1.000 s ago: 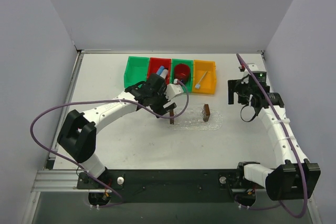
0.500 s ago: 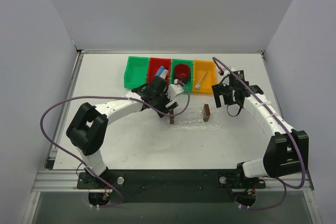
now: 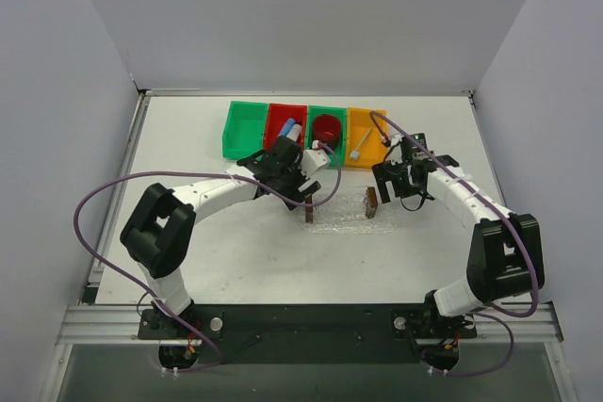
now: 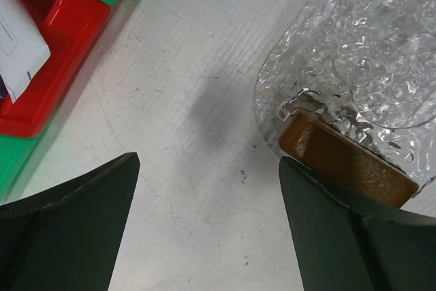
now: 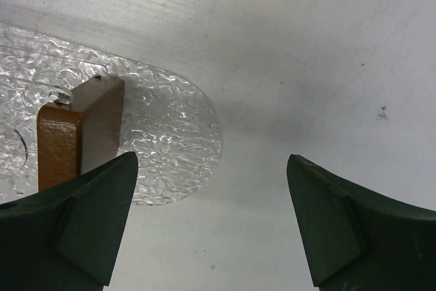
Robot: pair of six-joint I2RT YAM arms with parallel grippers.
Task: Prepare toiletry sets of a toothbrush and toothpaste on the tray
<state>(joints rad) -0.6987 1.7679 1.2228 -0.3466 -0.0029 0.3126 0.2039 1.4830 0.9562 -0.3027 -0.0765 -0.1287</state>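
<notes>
The tray (image 3: 341, 208) is clear plastic with a brown block at each short end and lies on a bubbly mat at mid-table. The toothbrush (image 3: 359, 146) lies in the orange bin. A bright blue and a white toothpaste tube (image 3: 290, 129) lie in the red bin. My left gripper (image 3: 300, 185) is open and empty, just behind the tray's left block (image 4: 347, 161); in its wrist view (image 4: 208, 163) bare table shows between the fingers. My right gripper (image 3: 388, 181) is open and empty beside the tray's right block (image 5: 68, 141), over bare table (image 5: 212, 160).
Four bins stand in a row at the back: green (image 3: 244, 127), red (image 3: 284, 122), green holding a red cup (image 3: 327, 127), and orange (image 3: 366, 136). The oval bubbly mat (image 5: 170, 141) reaches past both tray ends. Grey walls close in the table on three sides.
My right arm swung left and down from the table's right side to the tray's right end. My left gripper shifted slightly towards the tray's left block.
</notes>
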